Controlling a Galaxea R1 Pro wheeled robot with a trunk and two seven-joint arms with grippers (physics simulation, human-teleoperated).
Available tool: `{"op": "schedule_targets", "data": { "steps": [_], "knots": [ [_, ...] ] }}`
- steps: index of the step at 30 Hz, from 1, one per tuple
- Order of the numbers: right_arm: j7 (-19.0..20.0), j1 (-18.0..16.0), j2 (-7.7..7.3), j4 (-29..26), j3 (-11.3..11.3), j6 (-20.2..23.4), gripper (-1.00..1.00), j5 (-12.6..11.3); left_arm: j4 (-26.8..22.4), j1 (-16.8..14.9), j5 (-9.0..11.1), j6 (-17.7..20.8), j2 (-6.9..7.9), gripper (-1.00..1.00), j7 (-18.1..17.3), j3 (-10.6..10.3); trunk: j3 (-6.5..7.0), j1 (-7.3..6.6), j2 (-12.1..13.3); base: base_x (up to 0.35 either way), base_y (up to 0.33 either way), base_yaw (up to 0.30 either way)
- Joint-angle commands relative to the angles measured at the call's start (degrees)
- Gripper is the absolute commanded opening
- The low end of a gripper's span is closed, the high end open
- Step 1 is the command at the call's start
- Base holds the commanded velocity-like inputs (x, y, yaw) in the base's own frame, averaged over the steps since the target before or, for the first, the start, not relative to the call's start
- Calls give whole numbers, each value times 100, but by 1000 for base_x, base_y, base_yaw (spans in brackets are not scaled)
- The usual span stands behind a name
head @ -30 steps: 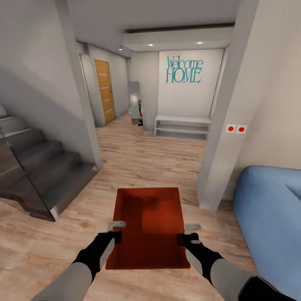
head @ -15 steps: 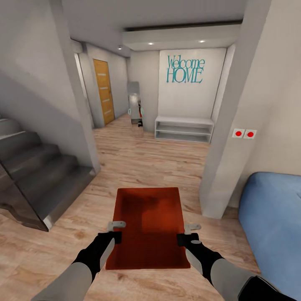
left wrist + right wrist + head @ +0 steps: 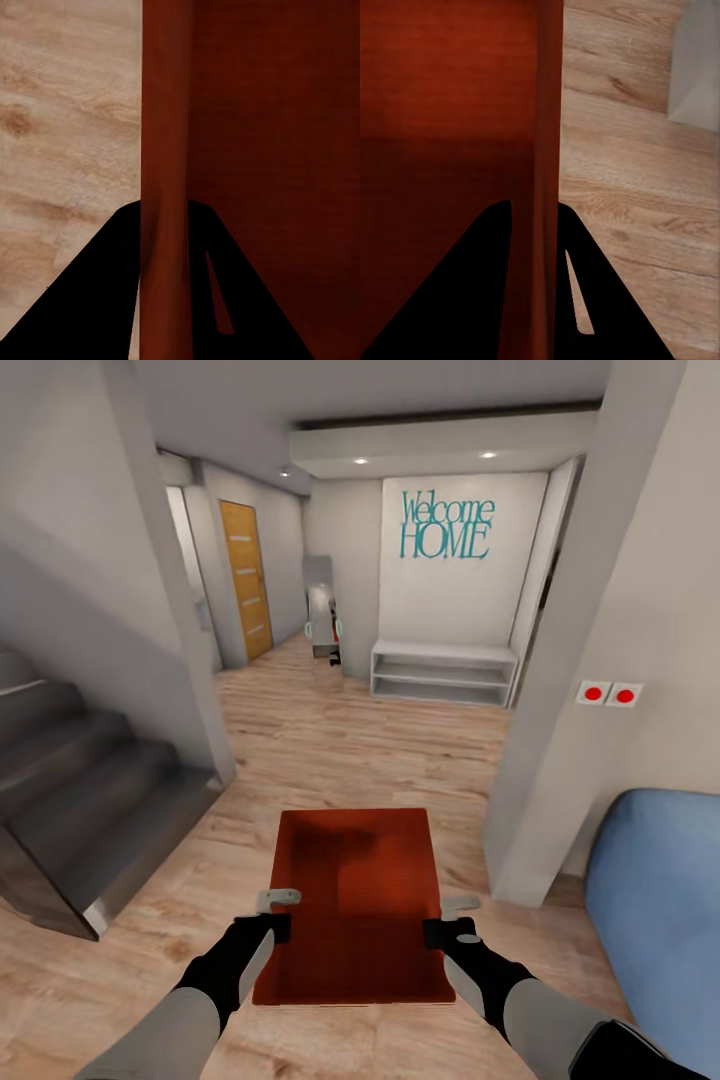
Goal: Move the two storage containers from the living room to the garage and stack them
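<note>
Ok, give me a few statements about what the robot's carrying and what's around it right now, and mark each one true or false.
1. Both grippers clamp the container, the left gripper on one side wall, the right gripper on the opposite wall. True.
2. The container holds a stack of books. False: it is empty.
3. A blue sofa sits ahead on the robot's right. True.
4. The floor is dark grey concrete. False: light wood planks.
5. The staircase is on the robot's right. False: its left.
</note>
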Motion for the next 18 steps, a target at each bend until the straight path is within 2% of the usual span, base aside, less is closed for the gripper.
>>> {"op": "schedule_targets", "data": {
  "steps": [1, 18],
  "knots": [
    [-135, -12, -79, -16, -185, -28, -100, 90, 39, 1, -76, 56, 37, -100, 51, -9, -9, 6, -10, 323, 0, 0],
    [-135, -13, -81, -16, -185, -24, -100, 90, 39, 1, -77, 59, 37, -100, 47, 0, -9, 6, -10, 323, 0, 0]
  ]
}}
